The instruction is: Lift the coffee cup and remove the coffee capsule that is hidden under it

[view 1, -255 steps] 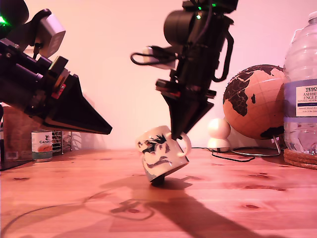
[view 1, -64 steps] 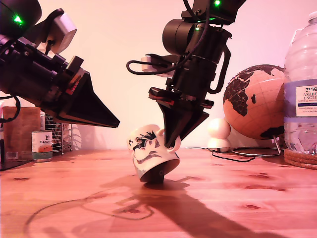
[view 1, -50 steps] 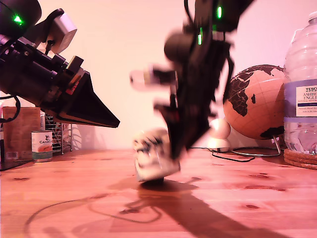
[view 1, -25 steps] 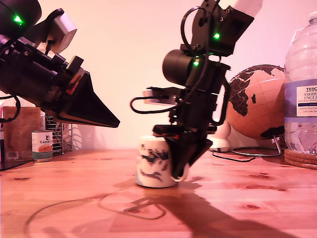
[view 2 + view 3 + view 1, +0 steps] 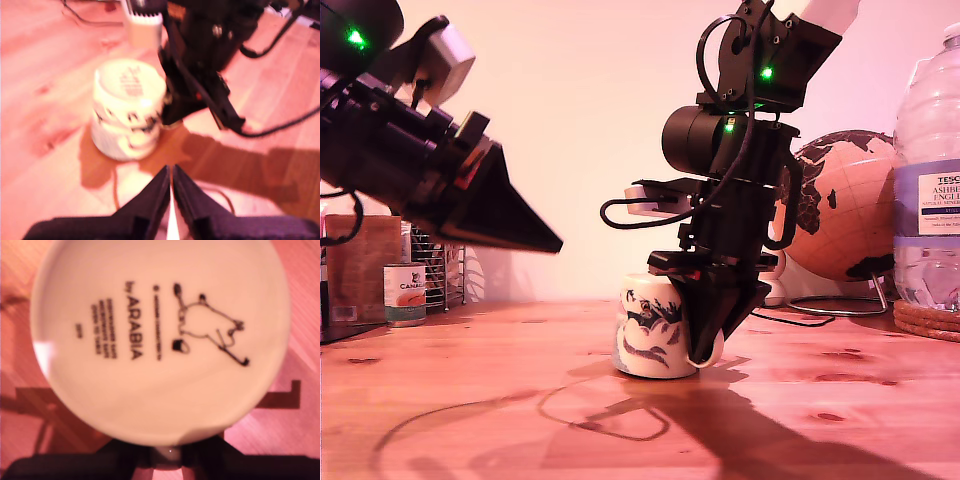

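coffee cup (image 5: 653, 338) shifted rightward, exterior view

The coffee cup (image 5: 650, 335) is a white ceramic mug printed with a dark blue-black pattern. It stands upside down on the wooden table (image 5: 470, 400), mouth down and base up. Its flat white base (image 5: 160, 335) carries small dark print reading "by ARABIA" beside a line drawing of a little figure. The white loop handle (image 5: 710, 352) sits low on the side toward the exterior view's right. The cup stands around the middle of the table, away from its near edge. The coffee capsule cannot be seen.
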You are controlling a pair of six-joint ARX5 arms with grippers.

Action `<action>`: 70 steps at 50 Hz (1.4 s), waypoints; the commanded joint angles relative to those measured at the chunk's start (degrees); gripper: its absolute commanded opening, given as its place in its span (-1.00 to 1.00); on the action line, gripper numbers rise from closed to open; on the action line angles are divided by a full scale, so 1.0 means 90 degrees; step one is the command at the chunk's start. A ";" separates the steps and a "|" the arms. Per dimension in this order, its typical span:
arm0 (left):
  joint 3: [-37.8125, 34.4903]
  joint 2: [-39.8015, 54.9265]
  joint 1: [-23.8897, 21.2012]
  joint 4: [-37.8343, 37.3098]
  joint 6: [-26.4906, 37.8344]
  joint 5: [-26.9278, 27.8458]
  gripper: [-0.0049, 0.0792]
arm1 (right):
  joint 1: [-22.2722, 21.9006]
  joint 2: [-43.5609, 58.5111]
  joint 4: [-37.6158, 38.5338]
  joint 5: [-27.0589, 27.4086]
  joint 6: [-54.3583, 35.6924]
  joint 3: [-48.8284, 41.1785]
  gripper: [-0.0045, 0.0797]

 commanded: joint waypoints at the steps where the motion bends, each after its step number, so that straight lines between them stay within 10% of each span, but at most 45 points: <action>1: 0.0002 0.0019 -0.0019 0.0109 -0.0027 0.0010 -0.90 | 0.0032 0.0287 -0.0172 0.0007 0.0012 0.0041 -0.88; 43: 0.0002 0.0019 -0.0017 0.0182 -0.0138 0.0007 -0.90 | 0.0270 0.0287 -0.0763 0.0007 0.0053 0.0668 -0.30; 70: 0.0002 0.0019 -0.0019 0.0153 -0.0185 0.0177 -0.90 | 0.0274 0.0289 -0.0998 0.0007 -0.0165 0.0979 -0.35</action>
